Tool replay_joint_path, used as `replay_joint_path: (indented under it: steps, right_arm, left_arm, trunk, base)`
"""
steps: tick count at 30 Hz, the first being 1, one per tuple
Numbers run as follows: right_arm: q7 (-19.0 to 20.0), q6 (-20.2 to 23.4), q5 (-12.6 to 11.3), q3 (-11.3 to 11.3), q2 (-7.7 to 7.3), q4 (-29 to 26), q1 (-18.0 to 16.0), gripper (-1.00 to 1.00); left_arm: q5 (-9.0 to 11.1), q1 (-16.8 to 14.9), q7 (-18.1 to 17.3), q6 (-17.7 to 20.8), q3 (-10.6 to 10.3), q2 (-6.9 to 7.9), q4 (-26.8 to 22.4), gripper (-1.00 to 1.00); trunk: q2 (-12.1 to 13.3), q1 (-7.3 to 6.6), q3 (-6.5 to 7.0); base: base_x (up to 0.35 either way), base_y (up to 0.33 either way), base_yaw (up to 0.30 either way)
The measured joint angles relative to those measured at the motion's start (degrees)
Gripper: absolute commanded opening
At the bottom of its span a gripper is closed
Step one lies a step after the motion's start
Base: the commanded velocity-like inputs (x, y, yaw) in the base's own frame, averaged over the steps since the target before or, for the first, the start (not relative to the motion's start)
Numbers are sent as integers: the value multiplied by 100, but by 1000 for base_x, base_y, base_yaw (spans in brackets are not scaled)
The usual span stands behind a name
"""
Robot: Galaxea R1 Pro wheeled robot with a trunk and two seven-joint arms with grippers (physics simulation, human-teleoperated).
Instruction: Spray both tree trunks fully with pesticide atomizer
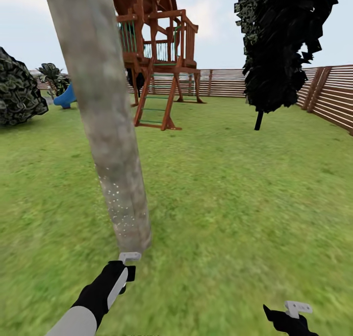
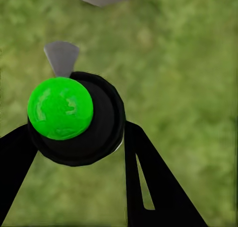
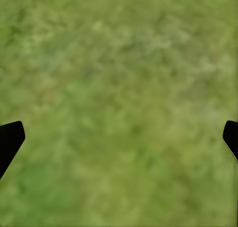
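Note:
A thick, mottled grey-brown tree trunk (image 1: 105, 125) rises from the grass just ahead, left of centre. Whitish pesticide specks (image 1: 120, 204) dot its lower part. My left gripper (image 1: 126, 270) hovers just in front of the trunk's base. In the left wrist view this gripper (image 2: 77, 142) is shut on the pesticide atomizer (image 2: 99, 122), a round black body with a bright green cap and a grey tip, over grass. My right gripper (image 1: 289, 319) hangs low at the right. Its fingers (image 3: 10, 140) stand wide apart and open over bare grass.
A wooden play tower (image 1: 159, 57) with a ladder stands behind the trunk. A black-leaved tree (image 1: 279, 47) is at the right, with a slat fence (image 1: 333, 96) behind it. A dark bush (image 1: 17, 88) and a blue slide (image 1: 65, 97) sit at the far left. Lawn stretches ahead.

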Motion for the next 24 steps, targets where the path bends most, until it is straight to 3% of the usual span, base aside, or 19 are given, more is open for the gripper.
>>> replay_joint_path:
  steps: [4, 11, 24]
  right_arm:
    - [0, 0, 0, 0, 0, 2, 0, 100]
    - [0, 0, 0, 0, 0, 2, 0, 100]
    - [0, 0, 0, 0, -1, 2, 0, 100]
  left_arm:
    - [-7, 0, 1, 0, 2, 6, 0, -100]
    - [-14, 0, 1, 3, 18, 13, 0, -100]
    - [28, 0, 1, 0, 12, 7, 34, -100]
  trunk:
    - [0, 0, 0]
    - [0, 0, 0]
    - [0, 0, 0]
  base:
    - [0, -276, 242]
    - [2, -276, 46]
    - [97, -271, 271]
